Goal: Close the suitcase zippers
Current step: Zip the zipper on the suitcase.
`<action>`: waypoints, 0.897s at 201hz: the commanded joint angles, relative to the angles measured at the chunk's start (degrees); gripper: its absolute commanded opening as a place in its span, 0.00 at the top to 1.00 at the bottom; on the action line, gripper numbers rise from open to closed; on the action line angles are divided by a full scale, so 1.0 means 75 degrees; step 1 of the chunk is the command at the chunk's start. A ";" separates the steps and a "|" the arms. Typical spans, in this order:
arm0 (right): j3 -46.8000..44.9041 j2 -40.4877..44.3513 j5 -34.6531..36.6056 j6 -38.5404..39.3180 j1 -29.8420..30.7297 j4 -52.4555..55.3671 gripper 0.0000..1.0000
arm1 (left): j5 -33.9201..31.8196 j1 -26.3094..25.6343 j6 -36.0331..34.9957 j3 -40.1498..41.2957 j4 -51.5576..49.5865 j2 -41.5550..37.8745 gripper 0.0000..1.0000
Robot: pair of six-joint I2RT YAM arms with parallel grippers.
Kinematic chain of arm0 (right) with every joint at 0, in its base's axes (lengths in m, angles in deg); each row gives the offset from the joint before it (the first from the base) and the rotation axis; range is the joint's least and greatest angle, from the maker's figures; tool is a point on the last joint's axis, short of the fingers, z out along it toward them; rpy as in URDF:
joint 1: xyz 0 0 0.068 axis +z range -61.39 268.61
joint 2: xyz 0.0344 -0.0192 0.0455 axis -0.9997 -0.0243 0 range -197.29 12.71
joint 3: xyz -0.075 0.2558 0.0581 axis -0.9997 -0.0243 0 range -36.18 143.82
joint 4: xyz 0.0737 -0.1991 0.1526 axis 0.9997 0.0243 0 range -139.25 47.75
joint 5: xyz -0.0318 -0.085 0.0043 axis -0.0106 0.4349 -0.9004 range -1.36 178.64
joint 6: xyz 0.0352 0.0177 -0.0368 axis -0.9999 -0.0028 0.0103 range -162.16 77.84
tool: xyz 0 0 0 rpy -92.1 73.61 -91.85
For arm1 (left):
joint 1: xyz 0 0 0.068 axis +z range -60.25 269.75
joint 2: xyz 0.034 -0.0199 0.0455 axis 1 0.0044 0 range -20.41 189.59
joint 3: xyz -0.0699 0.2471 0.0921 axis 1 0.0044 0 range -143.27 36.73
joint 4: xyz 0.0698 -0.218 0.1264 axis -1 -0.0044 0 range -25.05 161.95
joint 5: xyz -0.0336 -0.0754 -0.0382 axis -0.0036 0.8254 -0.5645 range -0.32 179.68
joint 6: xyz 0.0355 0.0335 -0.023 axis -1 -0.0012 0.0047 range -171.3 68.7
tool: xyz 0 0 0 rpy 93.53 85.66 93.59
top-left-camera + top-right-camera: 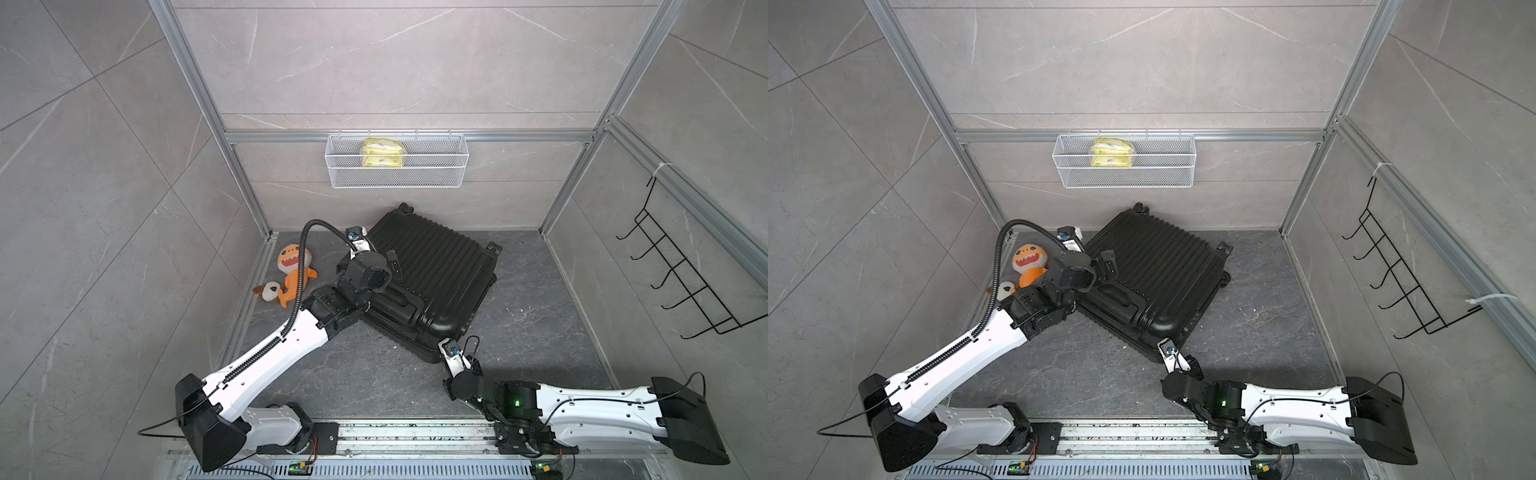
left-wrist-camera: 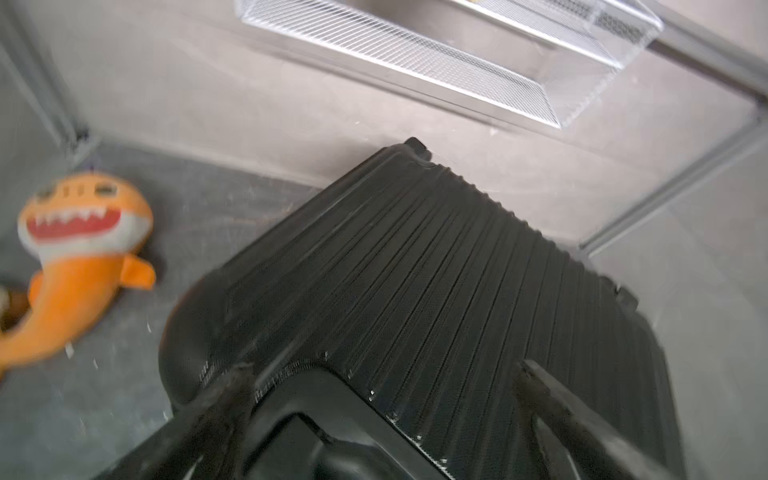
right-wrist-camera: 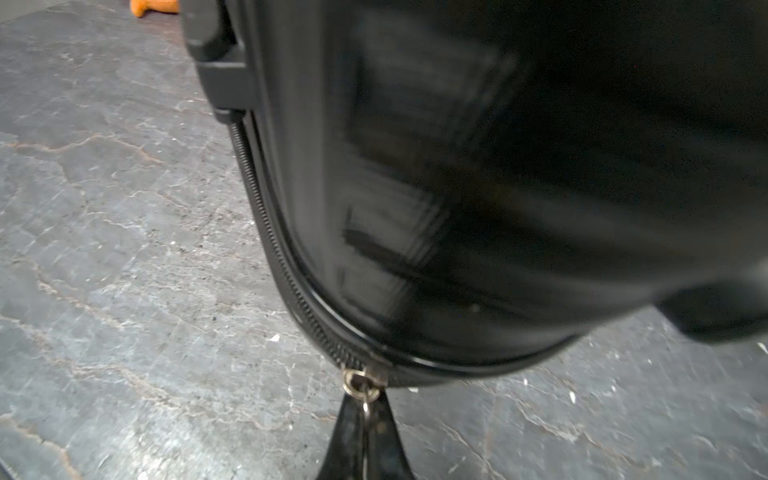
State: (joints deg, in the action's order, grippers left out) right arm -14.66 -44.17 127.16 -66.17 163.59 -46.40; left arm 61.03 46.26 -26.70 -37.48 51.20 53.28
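Observation:
The black ribbed suitcase point(image 1: 436, 266) point(image 1: 1154, 266) lies flat and turned at an angle on the dark floor, its shells together. My left gripper point(image 1: 388, 274) point(image 2: 386, 374) hovers over its left end. It is open, with its two fingers point(image 2: 224, 403) spread wide either side of the recessed handle point(image 2: 316, 440) and holding nothing. My right gripper point(image 3: 365, 401) is at the suitcase's near corner point(image 1: 436, 353), shut on the metal pull point(image 3: 360, 382) of the zippers. The zipper track point(image 3: 282, 266) runs up the rim from there.
An orange shark plush point(image 1: 295, 266) point(image 2: 79, 257) and a brown-and-white plush point(image 1: 270, 291) lie left of the suitcase. A white wire basket point(image 1: 397, 174) holding a yellow packet point(image 1: 382, 153) hangs on the back wall. A black hook rack point(image 1: 681, 270) is on the right wall.

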 commanded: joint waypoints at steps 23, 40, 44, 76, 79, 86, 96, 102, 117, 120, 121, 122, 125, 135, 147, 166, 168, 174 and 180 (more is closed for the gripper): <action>-0.0080 0.0121 0.0489 -0.0391 -0.0036 0.0428 1.00 | 0.4043 0.0956 -0.6702 -0.1425 -0.2691 0.0626 0.01; -0.0045 0.0097 0.0492 -0.0387 -0.0036 0.0488 1.00 | 0.5401 0.1251 -0.8609 -0.1341 -0.3506 0.0489 0.01; -0.0036 0.0090 0.0492 -0.0391 -0.0036 0.0497 1.00 | 0.5915 0.1379 -0.9180 -0.1300 -0.3736 0.0384 0.02; -0.0004 0.0026 0.0534 -0.0415 -0.0036 0.0552 1.00 | 0.8574 0.2604 -1.1508 -0.1826 -0.5388 0.0545 0.11; 0.0010 0.0016 0.0544 -0.0418 -0.0036 0.0576 1.00 | 0.8572 0.2610 -1.1628 -0.1907 -0.5566 0.0617 0.11; 0.0041 0.0005 0.0581 -0.0428 -0.0036 0.0634 1.00 | 0.8427 0.2610 -1.1696 -0.1964 -0.5674 0.0763 0.12; 0.0072 0.0002 0.0603 -0.0427 -0.0036 0.0663 1.00 | 0.8394 0.2568 -1.1916 -0.1912 -0.5769 0.0946 0.12; 0.0066 -0.0009 0.0616 -0.0423 -0.0036 0.0657 1.00 | 0.8407 0.2538 -1.1988 -0.1886 -0.5776 0.1035 0.12; 0.0081 -0.0020 0.0630 -0.0430 -0.0036 0.0694 1.00 | 0.8244 0.2394 -1.2092 -0.1815 -0.5721 0.1214 0.12; 0.0084 -0.0015 0.0635 -0.0446 -0.0036 0.0731 1.00 | 0.8193 0.2372 -1.2092 -0.1792 -0.5659 0.1230 0.12; 0.0084 -0.0018 0.0638 -0.0450 -0.0036 0.0738 1.00 | 0.8180 0.2363 -1.2092 -0.1790 -0.5635 0.1239 0.12; 0.0084 -0.0014 0.0640 -0.0459 -0.0036 0.0747 1.00 | 0.8162 0.2352 -1.2092 -0.1783 -0.5612 0.1244 0.12; 0.0093 -0.0014 0.0631 -0.0476 -0.0036 0.0764 1.00 | 0.8132 0.2328 -1.2095 -0.1751 -0.5540 0.1273 0.12; 0.0075 -0.0004 0.0630 -0.0521 -0.0036 0.0811 1.00 | 0.8059 0.2241 -1.2101 -0.1735 -0.5346 0.1360 0.12; 0.0050 0.0020 0.0629 -0.0552 -0.0036 0.0821 1.00 | 0.7892 0.2117 -1.2110 -0.1704 -0.5060 0.1474 0.13; 0.0024 0.0061 0.0629 -0.0600 -0.0036 0.0845 1.00 | 0.7548 0.1946 -1.2225 -0.1799 -0.4881 0.1779 0.15; 0.0016 0.0070 0.0629 -0.0600 -0.0036 0.0843 1.00 | 0.7523 0.1935 -1.2231 -0.1809 -0.4861 0.1821 0.15; 0.0013 0.0073 0.0642 -0.0598 -0.0036 0.0830 1.00 | 0.7463 0.1903 -1.2245 -0.1840 -0.4781 0.1921 0.15; 0.0014 0.0083 0.0658 -0.0613 -0.0036 0.0836 1.00 | 0.7386 0.1865 -1.2254 -0.1849 -0.4710 0.2026 0.15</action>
State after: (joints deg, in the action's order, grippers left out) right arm -14.68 -44.06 129.39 -69.03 163.59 -43.43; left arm 118.19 61.30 -115.86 -50.18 13.43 66.02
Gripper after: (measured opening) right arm 0.050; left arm 0.852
